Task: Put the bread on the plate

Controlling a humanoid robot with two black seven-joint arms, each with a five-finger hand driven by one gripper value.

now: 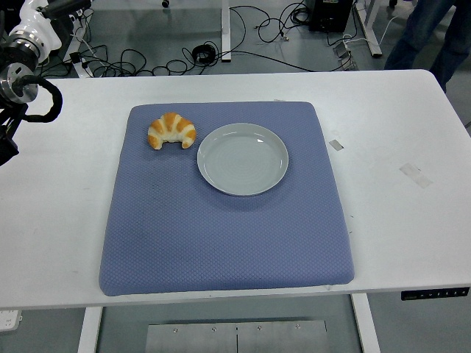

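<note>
Where the white table point(412, 243) meets the bottom of the view, its near edge runs bare, and just behind it begins one blue-grey quilted mat point(221, 235), square with rounded corners, covering most of the table's middle. On the far half of that mat lie the two things of the task, one of each. One pale grey plate point(243, 159), round and with nothing on it, sits a little right of the mat's centre line. One croissant point(171, 131), golden with lighter bands and curved so its two ends point toward the near side, rests on the mat just beside the plate's far-left rim, close to it but not on it; whether the two touch cannot be told.

To the right of the mat, two small bits of tape point(414, 175) stick to the bare tabletop, well apart from each other. At the left edge, over the table's far-left part, the left arm point(22, 88) comes in as black and silver joints with a looping black cable; its hand is cut off by the picture's edge, so its fingers cannot be judged.

Beyond the table's far edge, black cables point(147, 62) lie tangled on the grey floor, and a person's trouser legs point(434, 37) stand at the top right corner.
</note>
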